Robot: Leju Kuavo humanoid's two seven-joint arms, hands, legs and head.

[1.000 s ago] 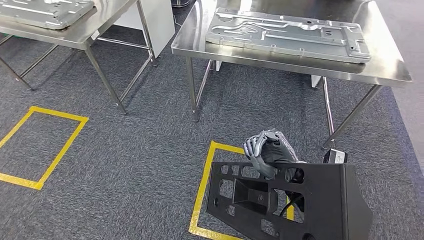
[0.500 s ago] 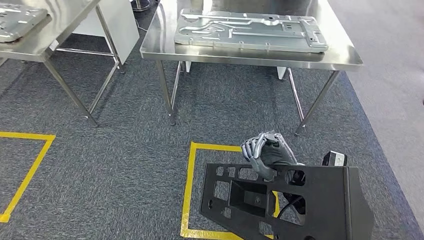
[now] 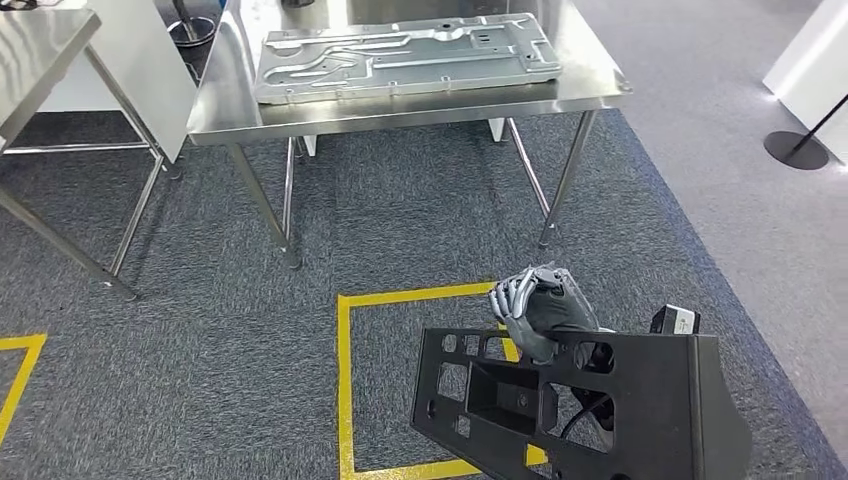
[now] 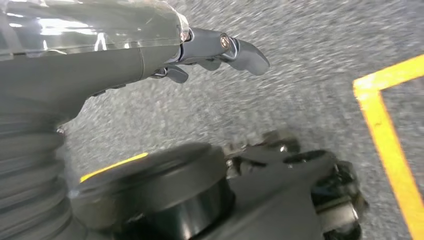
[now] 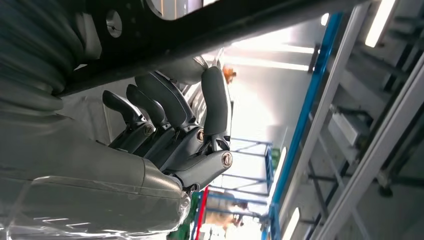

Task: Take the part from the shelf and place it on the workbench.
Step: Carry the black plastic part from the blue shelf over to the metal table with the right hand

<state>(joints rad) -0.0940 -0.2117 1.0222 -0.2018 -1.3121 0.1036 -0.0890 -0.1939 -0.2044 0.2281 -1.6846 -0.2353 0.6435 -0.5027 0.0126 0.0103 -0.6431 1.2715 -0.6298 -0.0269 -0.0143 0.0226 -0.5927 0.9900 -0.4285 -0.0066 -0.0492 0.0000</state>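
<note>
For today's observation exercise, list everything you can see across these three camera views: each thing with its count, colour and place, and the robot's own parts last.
Perforated black metal bracket part: one, black, held low in the head view above the carpet.
Stainless steel workbench: one, silver, ahead beyond the yellow squares.
Embossed grey metal panel: one, light grey, flat on that workbench.
Second steel table: one, silver, far left, partly cut off.
Yellow floor-tape squares: two, yellow, on the carpet, one below the part and one far left, partly cut off.
Speckled grey carpet: one, dark grey, across the floor.
Black round stand base: one, black, far right floor.
Right robot hand: one, grey, fingers curled over the part's upper edge.
Left robot hand: one, grey, hanging above the carpet, holding nothing.
</note>
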